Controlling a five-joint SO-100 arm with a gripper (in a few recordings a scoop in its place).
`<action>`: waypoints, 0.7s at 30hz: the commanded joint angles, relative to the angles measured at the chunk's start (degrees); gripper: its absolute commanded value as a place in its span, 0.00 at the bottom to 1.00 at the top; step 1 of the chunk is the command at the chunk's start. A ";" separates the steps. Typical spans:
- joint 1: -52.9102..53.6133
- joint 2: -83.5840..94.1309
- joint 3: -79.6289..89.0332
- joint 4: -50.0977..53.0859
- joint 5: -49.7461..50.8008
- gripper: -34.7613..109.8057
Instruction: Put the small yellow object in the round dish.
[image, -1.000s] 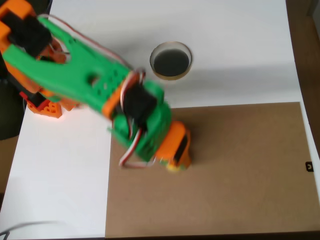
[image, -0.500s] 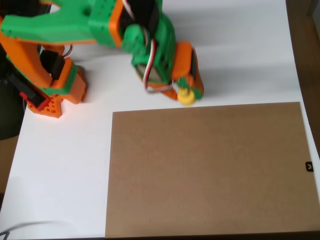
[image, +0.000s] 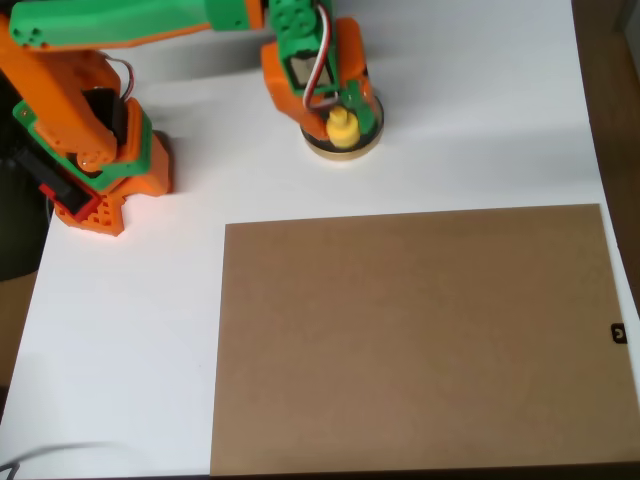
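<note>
**Gripper held over the round dish with the yellow piece at its tip**

Gripper (image: 340, 112) is seen in the overhead view at the end of the green and orange arm (image: 150, 20), which reaches in from the upper left of the picture. The small yellow object (image: 342, 126) is seen right at the gripper's tip, its knob and wider base both visible, and it appears to be clamped there by the gripper, with a green finger showing beside it and the fingers parted only a little, by the width of the held piece. Directly beneath the gripper the round dish (image: 345, 150) is found; only the lower part of its pale rim and a sliver of its dark inside are shown, the rest being covered by the gripper. The yellow object is placed over the dish's inside; whether it is touching the dish's bottom or held just above it cannot be told from this view.

To the left of the gripper, well apart, the arm's orange base (image: 95, 150) is set on the white counter (image: 480, 100). Below the gripper in the picture, near but apart from the dish, a large brown board (image: 420, 340) is laid flat on the counter.
</note>
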 joint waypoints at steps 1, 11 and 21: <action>-6.24 5.01 0.09 0.97 1.32 0.24; -12.83 4.48 -2.29 -0.18 1.76 0.24; -13.62 4.13 1.49 -4.39 -0.18 0.24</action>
